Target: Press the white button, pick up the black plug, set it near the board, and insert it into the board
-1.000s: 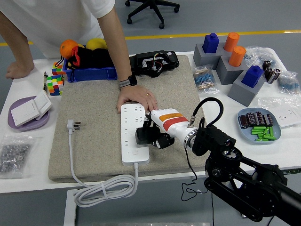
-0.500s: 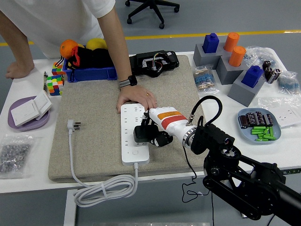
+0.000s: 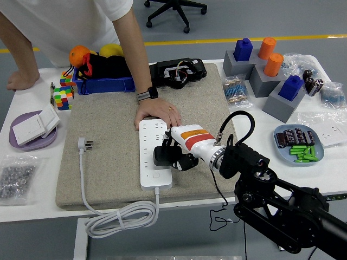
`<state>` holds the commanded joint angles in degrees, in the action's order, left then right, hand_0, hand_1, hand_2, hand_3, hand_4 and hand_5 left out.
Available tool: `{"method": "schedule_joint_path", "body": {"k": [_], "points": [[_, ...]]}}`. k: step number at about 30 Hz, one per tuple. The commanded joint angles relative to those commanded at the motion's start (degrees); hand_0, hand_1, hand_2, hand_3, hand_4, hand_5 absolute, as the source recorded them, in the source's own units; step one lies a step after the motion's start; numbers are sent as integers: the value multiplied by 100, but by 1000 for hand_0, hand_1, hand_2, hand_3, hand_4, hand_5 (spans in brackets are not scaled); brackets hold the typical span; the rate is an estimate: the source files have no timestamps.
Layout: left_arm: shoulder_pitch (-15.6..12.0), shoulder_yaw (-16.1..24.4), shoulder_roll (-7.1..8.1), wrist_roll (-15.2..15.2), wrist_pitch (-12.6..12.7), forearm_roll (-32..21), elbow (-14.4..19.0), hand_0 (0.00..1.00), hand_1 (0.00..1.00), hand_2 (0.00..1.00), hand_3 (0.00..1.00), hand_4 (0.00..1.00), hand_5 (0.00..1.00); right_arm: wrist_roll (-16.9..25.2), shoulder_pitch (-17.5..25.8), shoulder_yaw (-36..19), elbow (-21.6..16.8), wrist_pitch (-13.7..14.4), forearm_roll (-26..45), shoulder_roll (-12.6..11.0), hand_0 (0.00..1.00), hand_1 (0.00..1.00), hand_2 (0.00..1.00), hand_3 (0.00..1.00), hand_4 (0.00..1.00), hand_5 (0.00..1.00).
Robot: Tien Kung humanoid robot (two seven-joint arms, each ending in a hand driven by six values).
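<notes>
In the head view the black plug [image 3: 164,155] is a chunky, dark block, clamped in the fingers of the right hand [image 3: 181,149] (white shell with an orange band). It sits over the right edge of the white board [image 3: 153,153], a long power strip lying lengthwise on the grey mat [image 3: 108,135], its white button [image 3: 155,175] near the end facing the surface's near edge. The strip's white cable [image 3: 122,215] loops off the near edge of the surface [image 3: 32,208], and its own plug [image 3: 85,144] lies on the mat toward the left edge.

A person's hand [image 3: 157,112] rests flat on the mat, touching the strip's far end. The mat is bare but for the cable and its plug left of the strip and along its near edge; the right edge of the surface is crowded with a tray of batteries [image 3: 299,145] and grey blocks [image 3: 265,73].

Against half a second ago, the plug has shifted slightly left, further over the strip; the person's hand is unchanged. The left hand is out of view.
</notes>
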<state>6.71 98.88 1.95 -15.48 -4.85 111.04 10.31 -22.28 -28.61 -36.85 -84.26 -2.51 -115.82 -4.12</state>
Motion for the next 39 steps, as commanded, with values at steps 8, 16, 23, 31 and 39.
{"method": "schedule_joint_path", "body": {"k": [8,16,23,31,39], "points": [[-4,-9,-3,0,2,-22,0,790,739,712,771,559,485,37,6,38,60,-41,-16,-4,370,443,544,498,853,22],[-6,-3,-2,-1,-2,-8,0,790,739,712,771,558,485,107,-14,81,97,-25,-17,-8,366,443,545,498,852,22],[3,-17,0,1,0,-32,0,790,739,712,771,558,484,212,-97,178,166,12,-1,-27,367,443,546,498,852,19],[5,-32,5,-1,2,-55,0,790,739,712,771,557,483,344,-278,433,372,24,57,-28,363,443,545,498,852,18],[-11,-32,10,-15,-9,-15,0,790,739,712,771,556,484,480,-440,584,618,39,87,105,358,440,545,497,852,16]]}}
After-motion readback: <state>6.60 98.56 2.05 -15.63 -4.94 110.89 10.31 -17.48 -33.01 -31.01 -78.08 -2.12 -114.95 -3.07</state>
